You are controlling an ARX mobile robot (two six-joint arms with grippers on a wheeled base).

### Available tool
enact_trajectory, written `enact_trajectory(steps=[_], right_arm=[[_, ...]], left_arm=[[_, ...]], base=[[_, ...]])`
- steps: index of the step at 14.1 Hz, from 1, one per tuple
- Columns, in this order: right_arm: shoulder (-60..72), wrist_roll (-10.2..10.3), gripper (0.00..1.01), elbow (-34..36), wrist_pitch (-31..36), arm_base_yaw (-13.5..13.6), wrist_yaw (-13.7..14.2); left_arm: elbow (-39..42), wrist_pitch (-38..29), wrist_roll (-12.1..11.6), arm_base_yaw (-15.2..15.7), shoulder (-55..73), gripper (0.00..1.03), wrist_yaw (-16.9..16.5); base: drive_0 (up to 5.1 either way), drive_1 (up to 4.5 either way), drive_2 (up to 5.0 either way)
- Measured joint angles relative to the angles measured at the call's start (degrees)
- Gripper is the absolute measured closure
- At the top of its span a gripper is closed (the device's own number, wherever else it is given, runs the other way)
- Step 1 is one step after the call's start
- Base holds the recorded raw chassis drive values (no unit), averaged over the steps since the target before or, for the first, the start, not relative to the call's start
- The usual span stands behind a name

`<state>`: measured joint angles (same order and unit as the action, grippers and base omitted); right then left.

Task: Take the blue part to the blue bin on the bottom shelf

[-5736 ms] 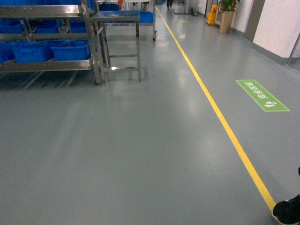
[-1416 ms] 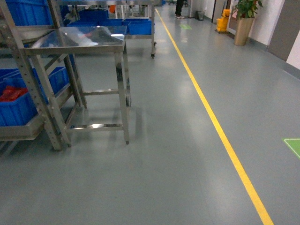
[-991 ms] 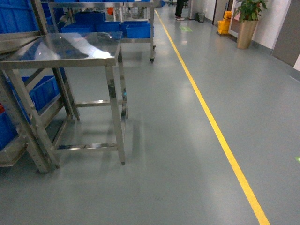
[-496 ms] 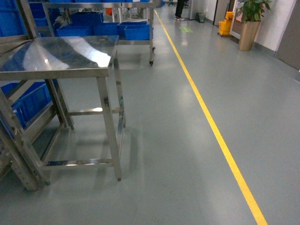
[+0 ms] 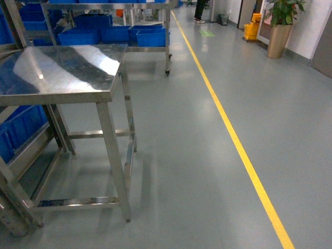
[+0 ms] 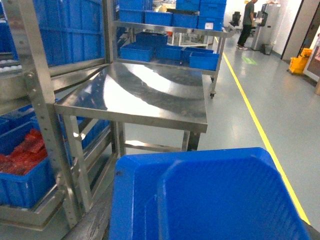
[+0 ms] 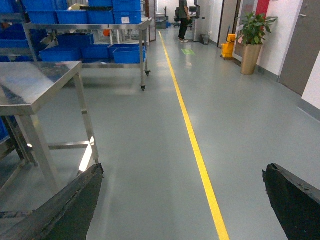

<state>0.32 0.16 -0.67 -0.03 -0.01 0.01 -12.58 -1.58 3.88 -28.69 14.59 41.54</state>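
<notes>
Neither arm reaches into the head view, so the body shows only through the two wrist cameras. On the right wrist view, the right gripper (image 7: 182,200) holds its two dark fingers (image 7: 65,205) spread far apart at the lower corners of the frame, with nothing between them. On the left wrist view, only a sliver of one dark finger shows at the lower left edge, the rest of the left gripper is hidden, and its spread cannot be made out.
</notes>
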Motion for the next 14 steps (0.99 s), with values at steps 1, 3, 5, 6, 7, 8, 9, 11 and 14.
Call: enact_trajectory(steps=[1, 3, 5, 6, 7, 8, 9, 11, 14], right_arm=[[0.00, 0.00, 0.03, 0.00, -0.31, 0.00, 0.00], [0.00, 0.00, 0.03, 0.00, -0.09, 0.00, 0.00], [0.00, 0.02, 0.03, 0.00, -0.04, 0.00, 0.00], [0.00, 0.02, 0.03, 0.00, -0.37, 0.00, 0.00], [0.00, 0.00, 0.03, 0.00, -0.28, 0.00, 0.00], [0.00, 0.00, 0.03, 0.00, -0.24, 0.00, 0.00], [0.00, 0.00, 0.03, 0.00, -0.20, 0.00, 0.00], [0.00, 0.00, 0.03, 0.00, -0.39, 0.00, 0.00], [0.00, 0.00, 0.03, 0.00, -0.24, 0.00, 0.00]], left_arm=[[0.00, 0.50, 0.00, 0.00, 0.02, 0.59, 0.04], [0.00, 0.11, 0.00, 0.00, 0.02, 0.59, 0.02], [0.00, 0.24, 0.02, 0.00, -0.04, 0.59, 0.04], [0.00, 0.42, 0.00, 0.00, 0.02, 0.59, 0.00], [0.07, 0.26, 0.02, 0.00, 0.00, 0.59, 0.04], [0.07, 0.39, 0.00, 0.00, 0.02, 0.59, 0.02], [0.07, 0.26, 0.02, 0.00, -0.02, 0.59, 0.00], [0.07, 0.24, 0.00, 0.00, 0.20, 0.59, 0.00], [0.07, 0.33, 0.00, 0.00, 0.17, 0.59, 0.00]], base=[[0.0, 4.17, -4.3], [-0.1, 4.15, -4.3], [-0.1, 4.15, -4.3], [0.0, 4.23, -4.2], [0.1, 4.30, -4.2], [0.0, 4.30, -4.3], [0.1, 3.02, -2.8], [0.0, 0.00, 0.0], [-1.5, 1.12, 0.5]])
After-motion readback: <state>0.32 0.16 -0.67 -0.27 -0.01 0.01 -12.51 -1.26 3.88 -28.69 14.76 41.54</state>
